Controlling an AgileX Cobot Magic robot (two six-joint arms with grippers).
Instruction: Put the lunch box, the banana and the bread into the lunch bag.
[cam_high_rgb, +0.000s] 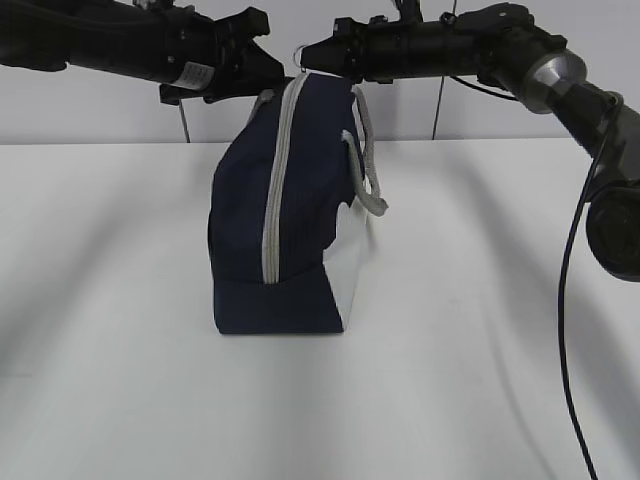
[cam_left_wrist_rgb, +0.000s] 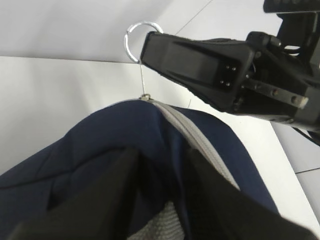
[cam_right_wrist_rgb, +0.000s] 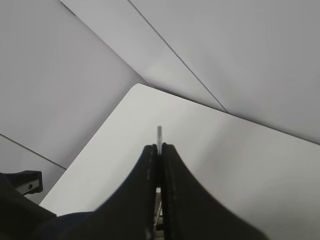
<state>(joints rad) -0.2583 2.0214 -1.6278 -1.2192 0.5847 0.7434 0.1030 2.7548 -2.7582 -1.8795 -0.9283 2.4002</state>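
Note:
The navy lunch bag stands on end on the white table, its grey zipper facing me and closed along the length I see. My left gripper is at the bag's top from the left. In the left wrist view its fingers are part open around a fold of navy fabric with the grey handle between them. My right gripper comes from the right and is shut on the metal ring pull, which pokes out between its closed tips. The lunch box, banana and bread are out of view.
The white table runs around the bag, with a grey panelled wall behind. The bag's grey handle loop hangs over its white side panel. The right arm's black cable hangs down at the right edge.

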